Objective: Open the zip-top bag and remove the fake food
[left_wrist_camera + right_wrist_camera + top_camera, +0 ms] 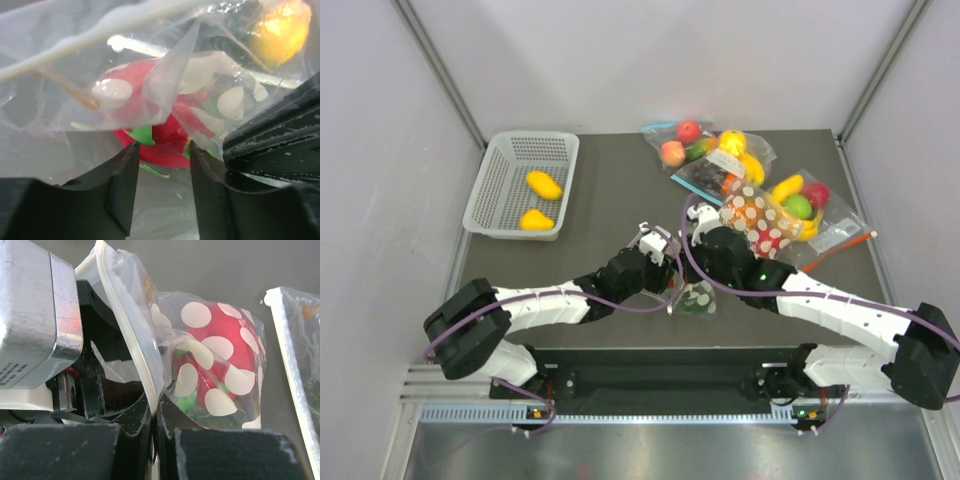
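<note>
The zip-top bag (698, 302) lies near the table's front edge between both arms, clear with white dots (220, 370). My right gripper (155, 415) is shut on its white zip rim (125, 325), holding the mouth up. My left gripper (164, 146) reaches inside the bag with its jaws apart. A red piece of fake food (165, 145) with green leaves sits right at its fingertips, and the fingers (122, 185) stand on either side of it. A green piece (187, 402) shows beside the red one through the plastic. In the top view the left gripper (672, 287) and right gripper (705, 275) almost touch.
A white basket (490, 190) at the back left holds two yellow pieces (544, 185). Other filled bags (760, 185) are piled at the back right, one dotted with orange inside (755, 215). The edge of another bag (295, 365) lies close on the right.
</note>
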You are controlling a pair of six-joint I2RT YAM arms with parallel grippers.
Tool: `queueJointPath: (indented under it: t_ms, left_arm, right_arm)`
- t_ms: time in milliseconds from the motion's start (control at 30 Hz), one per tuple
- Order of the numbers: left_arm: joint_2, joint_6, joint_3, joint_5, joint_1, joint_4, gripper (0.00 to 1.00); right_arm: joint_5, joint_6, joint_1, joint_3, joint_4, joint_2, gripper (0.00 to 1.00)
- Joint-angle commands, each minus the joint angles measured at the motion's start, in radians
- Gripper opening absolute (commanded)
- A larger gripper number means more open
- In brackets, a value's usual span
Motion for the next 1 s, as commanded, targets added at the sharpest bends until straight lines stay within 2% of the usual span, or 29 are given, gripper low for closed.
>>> queueJointPath:
  t_ms: [0, 33, 67, 100, 167, 233, 467, 733, 967]
  left_arm:
    - [0.017, 0.028, 0.029, -0.076, 0.008, 0.154, 0.46]
    - [0.027, 0.031, 0.032, -0.072, 0.008, 0.155, 0.44]
    - [0.035, 0.032, 0.038, -0.069, 0.008, 0.156, 0.37]
    - [0.04, 0.034, 0.044, -0.065, 0.008, 0.158, 0.25]
    - [0.049, 0.032, 0.046, -0.06, 0.008, 0.158, 0.1]
    - [0.034, 0.032, 0.032, -0.063, 0.008, 0.164, 0.0]
    - [-0.078, 0.049, -0.025, -0.057, 0.008, 0.162, 0.0]
    - [-0.216, 0.066, -0.06, 0.05, 0.008, 0.05, 0.0]
    - [-0.12, 0.009, -0.019, 0.139, 0.002, 0.026, 0.01]
  right_arm:
    - [-0.066, 0.005, 0.024, -0.018, 0.036, -0.03, 0.0]
    - [-0.068, 0.003, 0.027, -0.019, 0.037, -0.03, 0.0]
    - [-0.068, 0.005, 0.025, -0.021, 0.037, -0.03, 0.0]
    - [-0.068, 0.006, 0.027, -0.022, 0.039, -0.03, 0.0]
    - [-0.068, 0.005, 0.028, -0.024, 0.036, -0.03, 0.0]
    - [-0.066, 0.008, 0.03, -0.03, 0.037, -0.03, 0.0]
    - [-0.046, 0.012, 0.03, -0.037, 0.033, -0.036, 0.0]
    - [0.035, 0.003, 0.028, -0.002, -0.018, -0.053, 0.0]
    - [0.04, 0.008, 0.028, 0.022, -0.029, -0.049, 0.0]
